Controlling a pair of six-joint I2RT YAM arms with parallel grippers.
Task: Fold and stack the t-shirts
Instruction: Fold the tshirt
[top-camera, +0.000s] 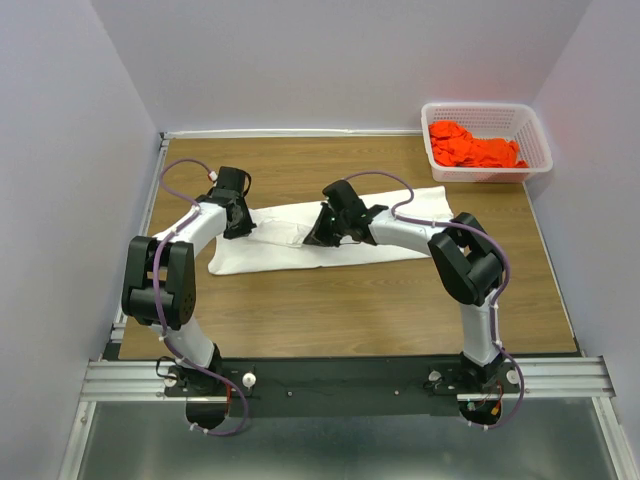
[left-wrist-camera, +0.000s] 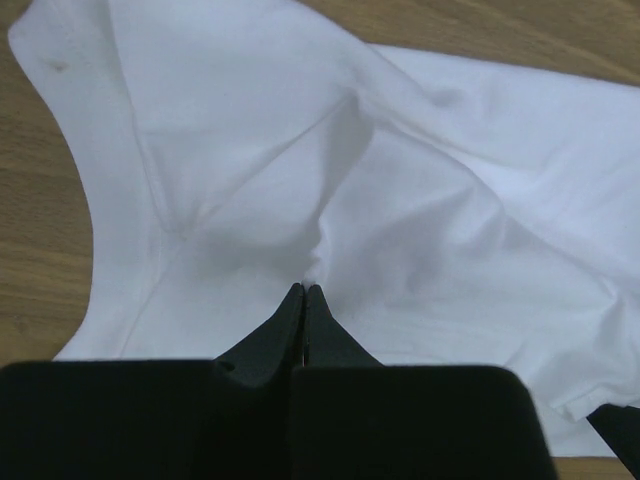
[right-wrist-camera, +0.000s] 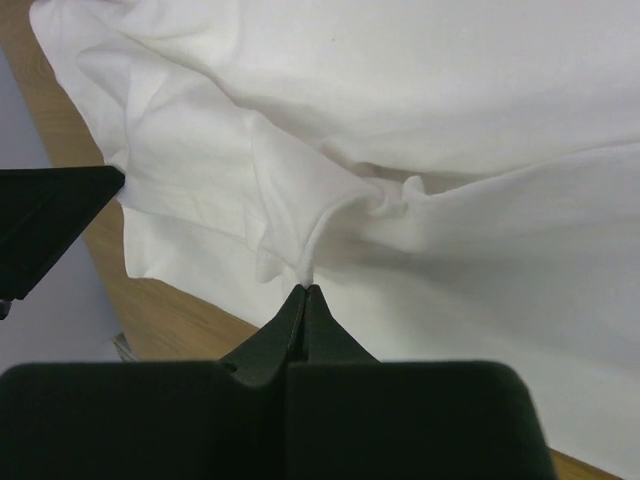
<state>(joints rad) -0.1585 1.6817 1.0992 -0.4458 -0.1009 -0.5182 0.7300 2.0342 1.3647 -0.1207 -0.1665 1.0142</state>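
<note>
white t-shirt (left-wrist-camera: 420, 200): cropped at edges ; orange t-shirt (top-camera: 470, 148): partly hidden in basket (top-camera: 487, 172)

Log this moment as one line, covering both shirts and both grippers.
stage: folding white shirt | left gripper: shut on white shirt | right gripper: shut on white shirt | orange shirt: in basket | stack: not started

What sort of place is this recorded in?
Most likely a lab robot cell, not a home: a wood-grain table boxed in by plain pale walls, a left arm and right arm bolted to a metal rail at its near edge, and a white t-shirt laid out.
</note>
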